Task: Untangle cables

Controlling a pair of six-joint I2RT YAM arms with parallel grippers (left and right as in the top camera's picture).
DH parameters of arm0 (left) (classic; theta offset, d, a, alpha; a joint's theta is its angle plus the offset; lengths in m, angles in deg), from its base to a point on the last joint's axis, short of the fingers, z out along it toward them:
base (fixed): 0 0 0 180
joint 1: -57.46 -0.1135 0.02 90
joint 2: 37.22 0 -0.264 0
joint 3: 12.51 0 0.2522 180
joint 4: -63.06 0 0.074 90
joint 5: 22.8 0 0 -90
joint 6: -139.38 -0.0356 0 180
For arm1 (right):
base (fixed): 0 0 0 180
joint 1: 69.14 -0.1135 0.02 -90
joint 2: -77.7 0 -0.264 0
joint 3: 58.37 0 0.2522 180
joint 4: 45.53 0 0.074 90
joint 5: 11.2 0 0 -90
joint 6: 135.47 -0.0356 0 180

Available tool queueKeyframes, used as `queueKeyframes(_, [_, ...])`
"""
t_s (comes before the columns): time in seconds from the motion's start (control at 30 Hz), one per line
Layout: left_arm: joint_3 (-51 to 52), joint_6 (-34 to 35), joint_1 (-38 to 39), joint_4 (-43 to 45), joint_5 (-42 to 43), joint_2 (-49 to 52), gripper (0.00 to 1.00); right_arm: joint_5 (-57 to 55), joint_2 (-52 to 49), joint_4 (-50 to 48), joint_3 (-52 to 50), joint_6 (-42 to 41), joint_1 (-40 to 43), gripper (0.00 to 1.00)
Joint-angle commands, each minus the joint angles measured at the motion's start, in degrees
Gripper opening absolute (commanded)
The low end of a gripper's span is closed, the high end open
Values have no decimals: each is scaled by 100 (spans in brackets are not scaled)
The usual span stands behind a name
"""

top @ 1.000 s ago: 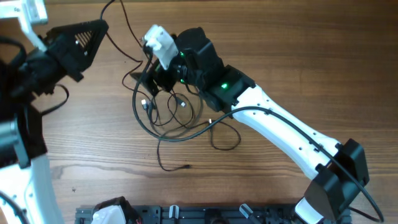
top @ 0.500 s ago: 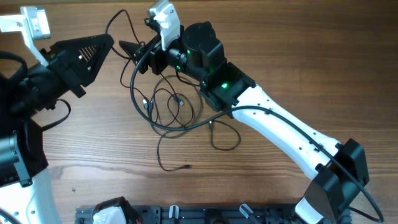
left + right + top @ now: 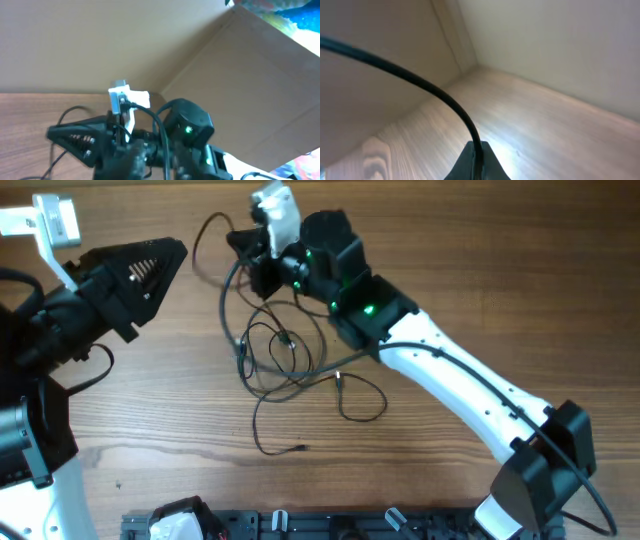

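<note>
A tangle of black cables lies on the wooden table in the overhead view, with one loose plug end trailing toward the front. My right gripper is above the tangle's far side, shut on a thin black cable that arcs down into the heap. The right wrist view shows that cable rising out of the closed right gripper. My left gripper points right, just left of a thin cable loop. Its jaws are blurred in the left wrist view, which shows the right arm.
A black rack runs along the table's front edge with a white object beside it. A cardboard box wall stands behind the right arm in the left wrist view. The right arm's white link crosses the table's right half.
The right gripper closed on a thin cable and carried it toward the far edge, and the loop at the far side sank and got smaller. The left gripper edged slightly right.
</note>
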Motion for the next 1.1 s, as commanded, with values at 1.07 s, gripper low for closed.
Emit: queueKeyframes(1.07, [-26,-1200,7,-1762,-2841,634,90,109,1530,3683,1414,52,6424,4])
